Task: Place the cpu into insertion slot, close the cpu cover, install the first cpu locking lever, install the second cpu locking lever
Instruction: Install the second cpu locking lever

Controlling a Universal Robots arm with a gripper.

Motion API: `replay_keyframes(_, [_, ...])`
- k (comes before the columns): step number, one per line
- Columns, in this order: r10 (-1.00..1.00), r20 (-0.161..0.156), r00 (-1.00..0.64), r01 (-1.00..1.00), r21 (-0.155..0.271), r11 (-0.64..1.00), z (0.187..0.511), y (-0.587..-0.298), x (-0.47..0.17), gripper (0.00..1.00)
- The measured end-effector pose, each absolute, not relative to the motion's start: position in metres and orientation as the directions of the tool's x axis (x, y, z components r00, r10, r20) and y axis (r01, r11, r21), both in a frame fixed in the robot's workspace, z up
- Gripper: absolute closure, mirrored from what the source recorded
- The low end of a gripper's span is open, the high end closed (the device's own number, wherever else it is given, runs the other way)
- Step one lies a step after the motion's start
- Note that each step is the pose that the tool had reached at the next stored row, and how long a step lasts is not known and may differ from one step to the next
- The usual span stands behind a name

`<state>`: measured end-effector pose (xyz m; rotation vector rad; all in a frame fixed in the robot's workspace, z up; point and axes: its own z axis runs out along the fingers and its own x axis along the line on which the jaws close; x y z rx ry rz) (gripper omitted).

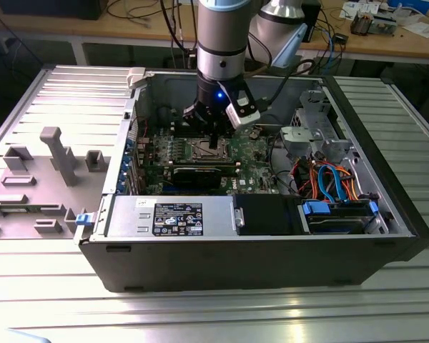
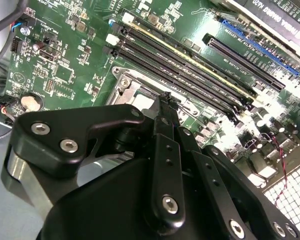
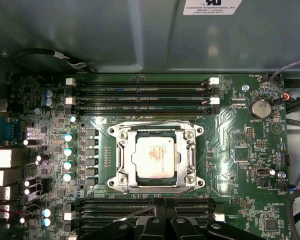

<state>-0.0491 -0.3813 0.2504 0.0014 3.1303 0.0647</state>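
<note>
**CPU seated in its socket, arm poised just above**

CPU (image 3: 156,155) lies flat in the insertion slot (image 3: 155,158), silver top up, with the cpu cover (image 3: 121,159) closed around it as a metal frame; thin lever wires run along the frame's edges. In the first wrist view the gripper (image 3: 160,204) sits at the socket's edge, beside a bank of long black memory slots (image 3: 140,95), its fingers drawn together into a narrow tip with nothing visibly between them. In the second wrist view that tip (image 2: 165,98) hangs just over the socket's rim.

From where the exterior view looks, the arm (image 1: 222,43) drops straight into the open computer case (image 1: 257,257), whose walls box it in on all sides. A black graphics card (image 1: 204,174) lies near the socket. The case rests on a ribbed metal table (image 1: 200,314), with a grey fixture block (image 1: 57,153) toward the exterior view's left and a cluttered wooden bench (image 1: 386,36) behind.
</note>
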Motion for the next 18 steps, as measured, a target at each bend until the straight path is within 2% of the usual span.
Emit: replay_keyframes(18, [0.001,-0.005,-1.000,0.001,0.043,0.999,0.2467,-0.3872,-0.0589,0.89])
